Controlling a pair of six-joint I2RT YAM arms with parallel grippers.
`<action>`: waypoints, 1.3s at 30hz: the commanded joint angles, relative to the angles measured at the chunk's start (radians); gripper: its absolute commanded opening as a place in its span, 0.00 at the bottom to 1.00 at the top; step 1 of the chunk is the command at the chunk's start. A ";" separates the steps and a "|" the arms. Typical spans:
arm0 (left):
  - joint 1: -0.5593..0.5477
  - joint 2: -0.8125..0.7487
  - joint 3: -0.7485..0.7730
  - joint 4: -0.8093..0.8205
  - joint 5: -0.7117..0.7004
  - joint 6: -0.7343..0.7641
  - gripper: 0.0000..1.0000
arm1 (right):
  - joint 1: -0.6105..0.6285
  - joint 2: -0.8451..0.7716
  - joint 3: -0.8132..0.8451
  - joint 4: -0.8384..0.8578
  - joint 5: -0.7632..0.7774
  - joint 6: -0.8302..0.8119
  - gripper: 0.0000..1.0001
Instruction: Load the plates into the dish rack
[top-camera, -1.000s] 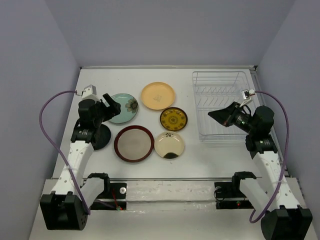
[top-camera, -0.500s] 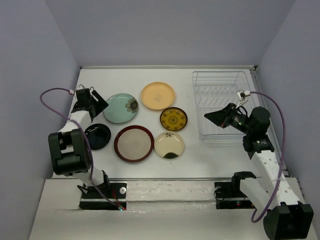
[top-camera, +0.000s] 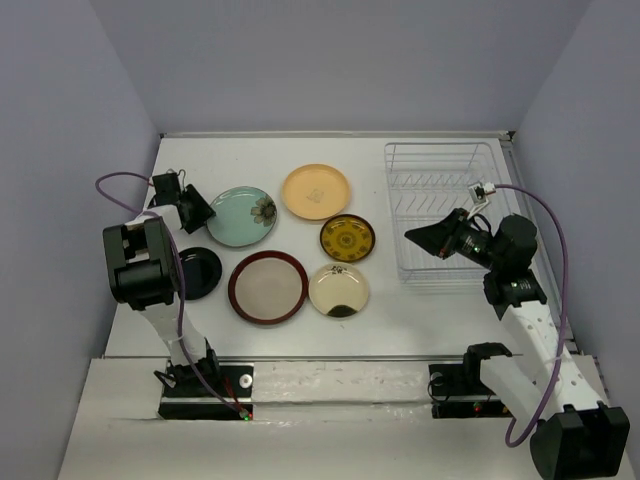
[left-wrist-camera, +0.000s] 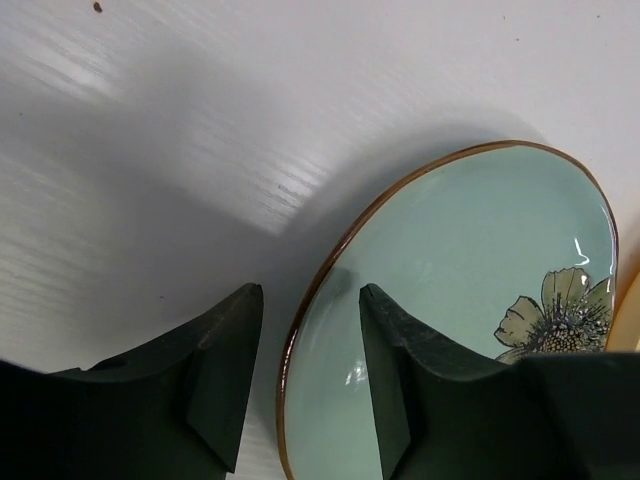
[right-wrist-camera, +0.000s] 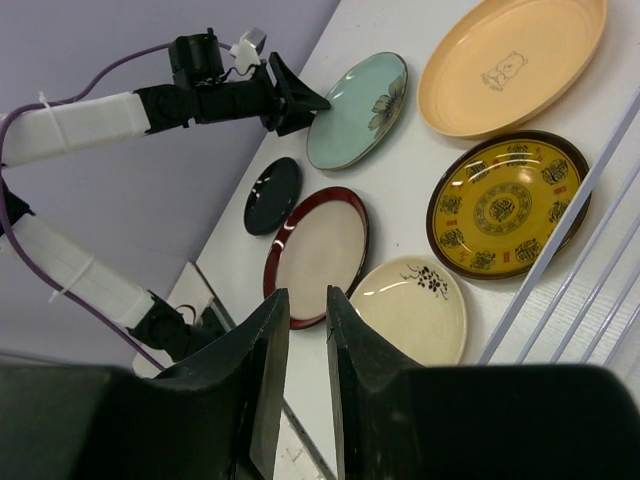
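Orange-yellow plate (right-wrist-camera: 512, 62): small line drawing (right-wrist-camera: 505, 71) at centre.

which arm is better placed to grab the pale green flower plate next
Left. The left gripper, jaws open, straddles the rim of the round pale green flower plate; the right gripper hangs by the clear wire dish rack, far from that plate.

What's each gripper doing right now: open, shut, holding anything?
Left gripper: open, jaws either side of the green plate rim, not yet clamped.
Right gripper: slightly open, holding nothing.
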 joint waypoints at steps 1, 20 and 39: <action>0.010 0.028 0.014 -0.005 0.071 0.024 0.54 | 0.008 -0.001 -0.001 0.047 0.002 -0.018 0.28; 0.055 0.007 -0.037 0.040 0.213 -0.008 0.06 | 0.090 0.047 -0.013 0.093 0.037 0.054 0.28; 0.085 -0.548 -0.305 0.161 0.204 -0.137 0.06 | 0.486 0.324 0.174 0.128 0.238 0.074 0.76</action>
